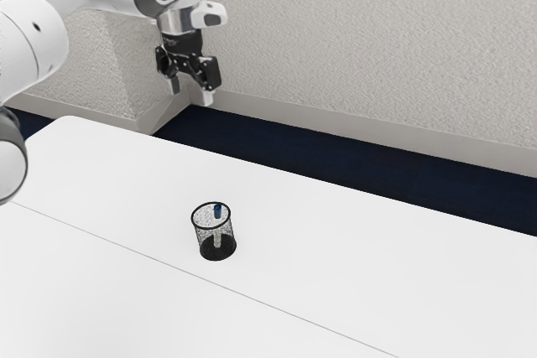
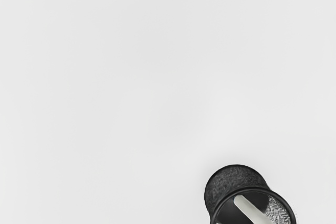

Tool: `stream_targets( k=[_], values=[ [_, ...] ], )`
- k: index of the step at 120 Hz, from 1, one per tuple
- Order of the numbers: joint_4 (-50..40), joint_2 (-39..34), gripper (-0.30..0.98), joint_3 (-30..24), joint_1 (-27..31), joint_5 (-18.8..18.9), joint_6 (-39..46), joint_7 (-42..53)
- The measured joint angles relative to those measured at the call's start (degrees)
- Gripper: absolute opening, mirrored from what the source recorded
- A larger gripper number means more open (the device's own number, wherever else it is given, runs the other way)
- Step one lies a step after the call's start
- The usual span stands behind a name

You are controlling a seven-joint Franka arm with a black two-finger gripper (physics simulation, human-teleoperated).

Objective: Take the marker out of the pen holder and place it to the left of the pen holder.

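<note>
claw point(image 1: 190, 93) wide, empty, high: likely pre-grasp clearance | marker point(image 1: 217, 211) cap-up in upright cup point(image 1: 201, 235), which presumably keeps it standing

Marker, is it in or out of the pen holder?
In: the marker stands inside the pen holder, its pale body visible through the mesh.

The exterior view slants down from my side — pen holder point(image 1: 211, 228) at seven o'clock — my wrist view, nearer, down-facing, shares it.

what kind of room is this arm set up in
Probably a plain office or lab room: a bare white table, dark blue carpet and a textured pale wall with a baseboard.
</note>
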Motion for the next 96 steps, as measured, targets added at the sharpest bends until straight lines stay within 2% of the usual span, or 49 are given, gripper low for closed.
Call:
stream_targets(
  k=[18, 27, 39, 52, 70, 96],
  values=[
    [-1.3, 0.4, 0.69, -0.3, -0.9, 0.3, 1.1, 0.5],
    [-7.3, 0.4, 0.69, 0.0, -1.6, 0.5, 3.9, 0.6],
    [-15.4, -0.3, 0.69, 3.1, -4.0, 0.3, 7.6, 0.6],
    [-25.1, -4.5, 0.69, 5.0, -7.4, 0.4, 11.2, 0.1],
    [-38.3, -13.4, 0.69, 5.2, -13.6, 3.9, 18.9, -0.5],
    [-46.0, -15.8, 0.69, 5.0, -18.6, 9.2, 26.5, -1.1]
  ],
)
